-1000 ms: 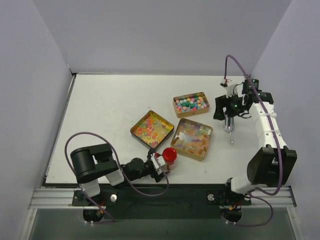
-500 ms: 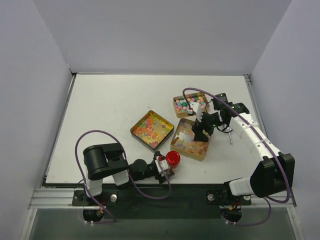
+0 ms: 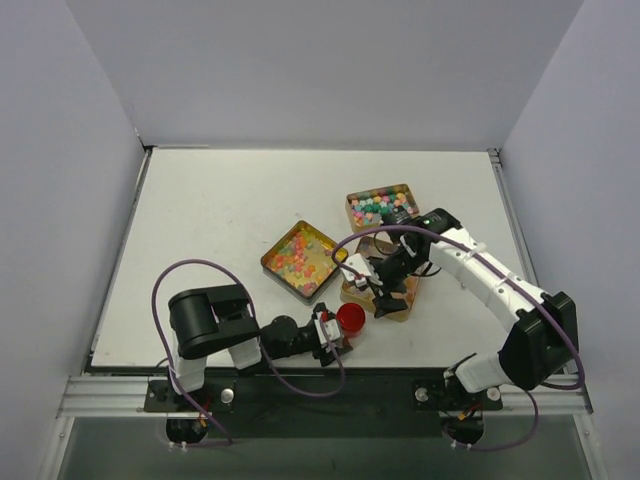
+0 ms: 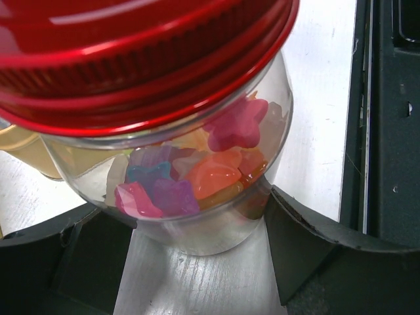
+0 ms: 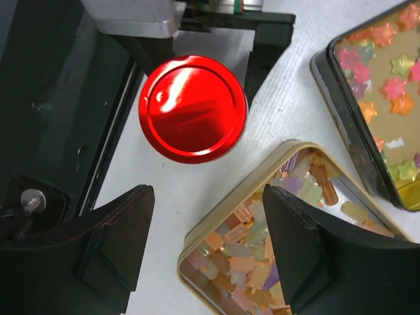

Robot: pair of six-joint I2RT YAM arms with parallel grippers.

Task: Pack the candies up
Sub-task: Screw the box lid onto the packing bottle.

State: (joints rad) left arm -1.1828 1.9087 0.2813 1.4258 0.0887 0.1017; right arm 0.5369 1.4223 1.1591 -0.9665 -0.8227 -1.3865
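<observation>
The candies lie in three open tins: star shapes in the left tin, pastel balls in the far tin, and lolly-shaped pieces in the near tin. More candies fill a clear jar with a red lid at the table's front edge. My left gripper lies low on the table, with a finger against each side of the jar's base. My right gripper hovers open over the near tin's corner, just beside the red lid, with nothing between its fingers.
The right forearm crosses above the near tin and hides part of it. The dark-rimmed star tin sits right beside the near tin. The black frame rail runs along the table's front edge, close to the jar.
My right arm has swung from the far right across to the near tin and the jar. The left gripper has pushed forward and narrowed round the jar, which has slid slightly right.
</observation>
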